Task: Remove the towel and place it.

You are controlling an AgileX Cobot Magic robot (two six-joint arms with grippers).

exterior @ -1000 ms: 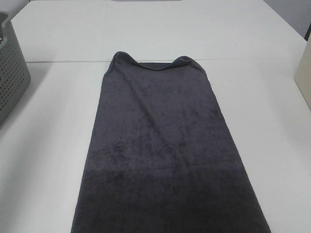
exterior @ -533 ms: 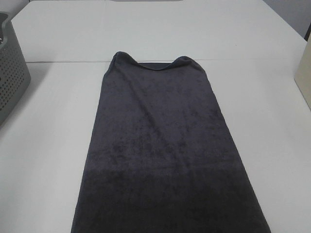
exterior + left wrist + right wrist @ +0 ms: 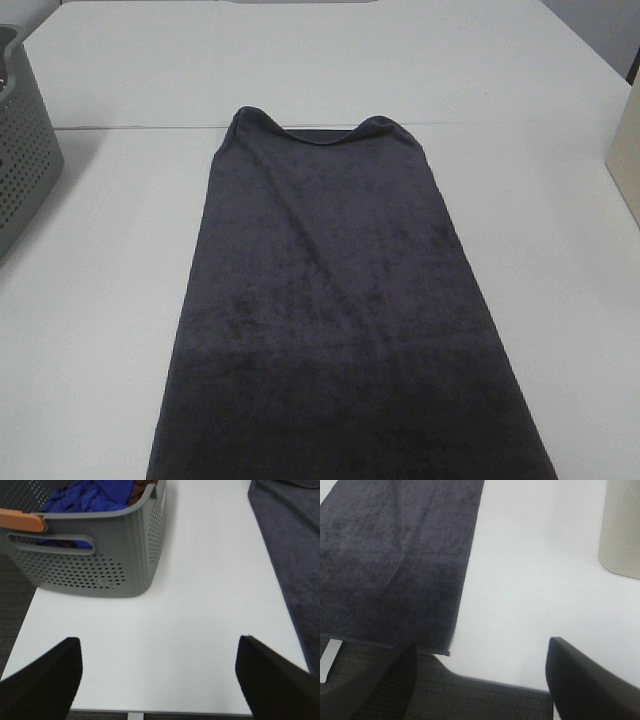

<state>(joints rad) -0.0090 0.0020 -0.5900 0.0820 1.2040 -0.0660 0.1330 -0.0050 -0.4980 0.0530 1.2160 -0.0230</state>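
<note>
The towel point(image 3: 335, 310) lies flat between both wide-open grippers, untouched.

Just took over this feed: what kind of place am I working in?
Probably a laundry-sorting test bench: a bare white table, a dark towel spread flat on it, and a grey perforated basket holding blue clothes at the left.

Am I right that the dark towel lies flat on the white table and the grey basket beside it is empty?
Not quite: the basket is not empty. The left wrist view shows blue cloth inside it. The towel does lie flat on the table.
</note>
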